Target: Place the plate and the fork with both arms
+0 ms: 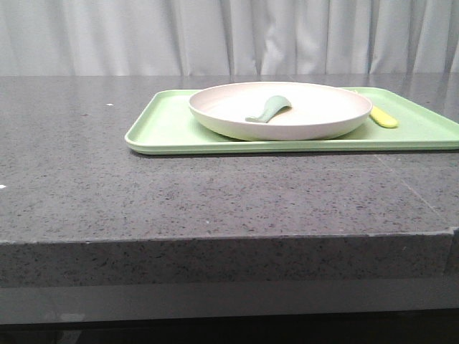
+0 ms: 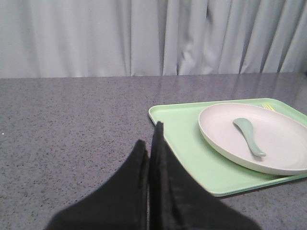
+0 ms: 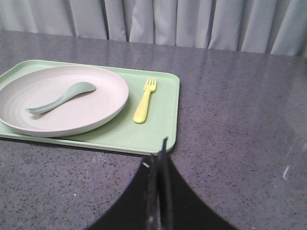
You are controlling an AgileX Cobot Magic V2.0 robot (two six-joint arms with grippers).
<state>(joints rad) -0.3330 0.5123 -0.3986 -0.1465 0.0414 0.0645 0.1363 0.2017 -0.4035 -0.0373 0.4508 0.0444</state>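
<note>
The plate (image 1: 287,109), off-white and shallow, is seen resting on a light green tray (image 1: 168,129) on the speckled grey countertop (image 1: 143,193), w/ a sage green spoon (image 1: 269,110) lying inside it, bowl end away from the robot. The fork (image 3: 145,99), pale yellow, is laid flat on the tray just beside the plate on the robot's right, tines pointing toward the curtain (image 1: 229,36) and handle toward the robot; in the front view only its handle end is shown past the plate's rim.

The layout is judged to suit a two-arm placing: the plate sits toward the left arm's side and the fork toward the right arm's, so each item could be placed w/o crossing over. The fork's handle facing the robot is likely what gave the right arm a direct approach.

The left gripper (image 2: 153,143) is pictured w/ its black fingers pressed together, nothing held, over bare countertop near the tray's near-left corner. The right gripper (image 3: 159,158) is likewise closed and empty, near the tray's near-right corner, apart from the fork. Neither arm is shown in the front view. Nothing is held any more; the task is judged to be at its end, and both grippers would need to be opened before any grip.
</note>
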